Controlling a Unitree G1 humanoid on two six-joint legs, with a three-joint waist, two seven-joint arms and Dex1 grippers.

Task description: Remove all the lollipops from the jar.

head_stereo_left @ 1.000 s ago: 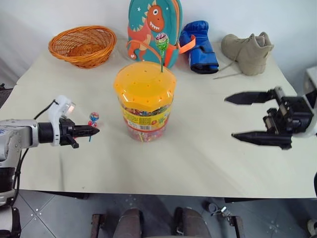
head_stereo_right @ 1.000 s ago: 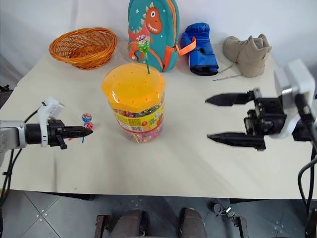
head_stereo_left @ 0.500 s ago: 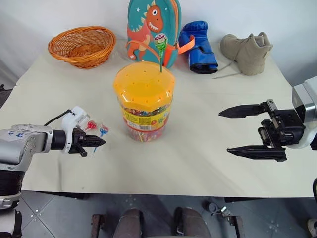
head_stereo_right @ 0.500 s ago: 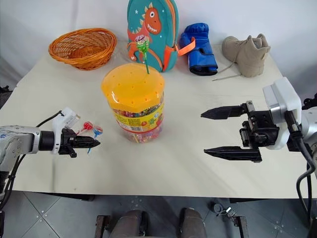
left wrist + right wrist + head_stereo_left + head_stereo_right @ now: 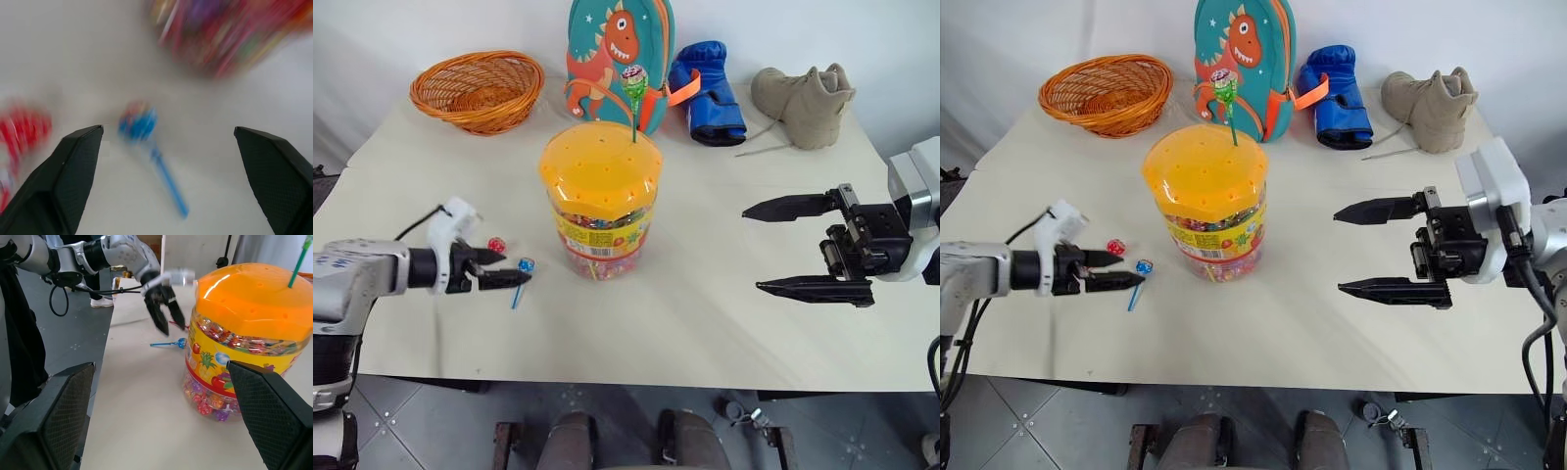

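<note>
Both of my end effectors stand with their fingers spread and nothing between them. On my left, the end effector (image 5: 509, 271) hovers low over the bench (image 5: 705, 313) near its left edge, its two slim black textured fingers parted, pointing toward the jar. Just past its fingertips the blue-and-white lollipop (image 5: 525, 265) lies flat on the bench, a small round wrapped head on a thin blue stick that slants toward the front edge. Just beside it, toward the back, lies the red lollipop (image 5: 495, 245), a small glossy wrapped ball.

The jar (image 5: 600, 201) stands upright near the middle of the bench: a wide clear plastic tub with a yellow-and-red fruit label and loose wrapped sweets visible through its wall. Its domed orange lid (image 5: 600, 166) is smooth, shiny and dotted with small holes. The green lollipop (image 5: 633, 83) is upright in one hole near the lid's back rim, on a thin green stick.

My right end effector (image 5: 752, 248) hangs above the right side of the bench, well apart from the jar, its long tapered black fingers wide apart, one above the other.

Along the back edge sit a woven orange basket (image 5: 477, 90), a teal dinosaur backpack (image 5: 619, 49), a padded blue boxing glove (image 5: 707, 90) and a tan lace-up boot (image 5: 803, 93).
</note>
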